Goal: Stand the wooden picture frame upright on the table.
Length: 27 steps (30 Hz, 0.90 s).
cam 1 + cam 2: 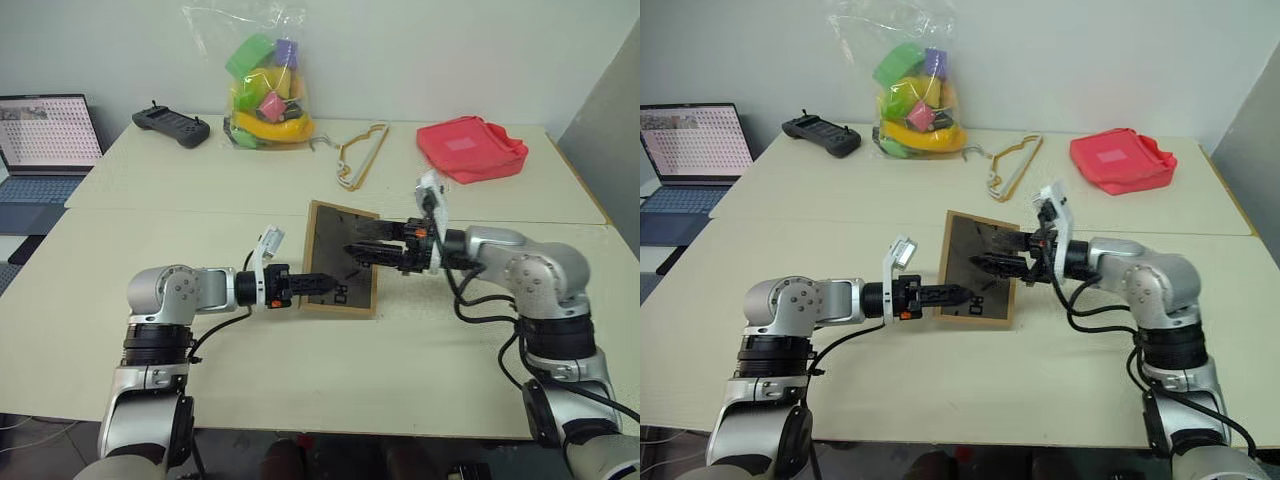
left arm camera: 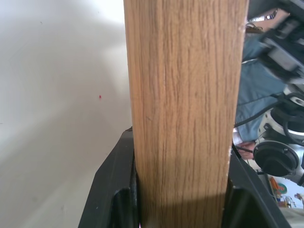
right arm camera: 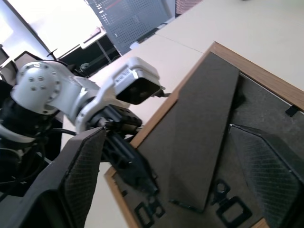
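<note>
The wooden picture frame [image 1: 330, 240] is tilted up off the table [image 1: 300, 380], its dark back with the fold-out stand [image 3: 204, 137] facing me. My left gripper [image 1: 325, 285] is shut on the frame's lower left edge; the light wood border [image 2: 185, 109] runs between its black fingers [image 2: 114, 194]. From the right, my right gripper [image 1: 355, 252] reaches level across the frame's back. It is open, and its two fingers [image 3: 80, 166] stand wide apart on either side of the stand without gripping it.
A thin wooden hanger [image 1: 362, 155], a red pouch [image 1: 470, 148], a clear bag of colourful toys [image 1: 265, 90] and a black controller [image 1: 172, 125] lie on the far tabletop. An open laptop [image 1: 45, 140] sits at the far left.
</note>
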{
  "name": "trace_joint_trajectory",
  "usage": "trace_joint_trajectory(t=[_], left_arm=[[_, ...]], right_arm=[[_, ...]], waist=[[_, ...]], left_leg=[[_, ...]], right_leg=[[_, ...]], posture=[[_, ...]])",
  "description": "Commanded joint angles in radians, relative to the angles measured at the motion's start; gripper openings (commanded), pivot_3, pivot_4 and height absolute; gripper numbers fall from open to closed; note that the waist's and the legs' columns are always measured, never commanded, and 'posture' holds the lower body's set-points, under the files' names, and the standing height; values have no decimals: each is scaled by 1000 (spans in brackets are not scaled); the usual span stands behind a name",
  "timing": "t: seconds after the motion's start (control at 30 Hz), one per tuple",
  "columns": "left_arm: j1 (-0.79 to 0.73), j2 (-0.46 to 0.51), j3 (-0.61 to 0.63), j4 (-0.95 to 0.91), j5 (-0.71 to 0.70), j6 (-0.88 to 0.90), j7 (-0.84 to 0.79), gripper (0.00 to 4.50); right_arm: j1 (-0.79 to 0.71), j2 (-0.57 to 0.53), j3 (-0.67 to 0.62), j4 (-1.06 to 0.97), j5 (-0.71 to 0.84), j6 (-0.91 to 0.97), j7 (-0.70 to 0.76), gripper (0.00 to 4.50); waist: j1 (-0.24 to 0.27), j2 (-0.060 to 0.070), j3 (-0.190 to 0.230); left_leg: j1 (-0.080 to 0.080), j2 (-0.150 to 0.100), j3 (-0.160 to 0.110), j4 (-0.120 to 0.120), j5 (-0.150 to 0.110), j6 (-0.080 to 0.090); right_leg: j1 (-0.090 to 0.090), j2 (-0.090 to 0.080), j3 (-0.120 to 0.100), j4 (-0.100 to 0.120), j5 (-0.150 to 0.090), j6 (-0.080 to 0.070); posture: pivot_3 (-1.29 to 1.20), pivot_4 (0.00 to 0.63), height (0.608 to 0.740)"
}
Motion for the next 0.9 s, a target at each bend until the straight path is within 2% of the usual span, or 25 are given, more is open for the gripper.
trace_joint_trajectory(t=[0.03,0.2,0.3,0.43,0.67,0.9], left_arm=[[-40,1,6,-30,-41,-2,-29,1304],[-44,-1,-1,-32,-46,0,-32,1304],[-43,-1,-6,-30,-44,1,-33,1304],[-34,11,-11,-26,-40,1,-38,1304],[-28,22,-18,-34,-45,3,-53,1304],[-23,45,-9,-39,-61,22,-68,1304]], right_arm=[[-44,19,3,2,-16,-54,-10,4359],[-44,57,22,-18,6,-51,-1,4359],[-37,60,-16,-53,92,10,33,4359],[-18,-1,-63,-88,179,96,80,4359],[5,-39,-79,-83,186,108,71,4359],[87,-185,-105,-147,237,161,136,4359]], waist=[[0,0,0],[-2,0,0],[-2,0,0],[-1,0,0],[-2,0,0],[0,0,0]], left_leg=[[0,0,0,0,0,0],[0,0,0,0,0,0],[0,0,0,0,0,0],[0,0,0,0,0,0],[0,0,0,0,-1,3],[0,0,-1,0,-1,2]], right_leg=[[0,0,0,0,0,0],[0,0,0,0,0,0],[0,0,-1,1,0,0],[0,0,-1,0,0,0],[0,0,-1,1,0,0],[0,0,-1,-1,0,0]], posture=[[0,150,740],[0,150,740],[0,150,740],[0,150,740],[0,150,740],[0,150,740]])
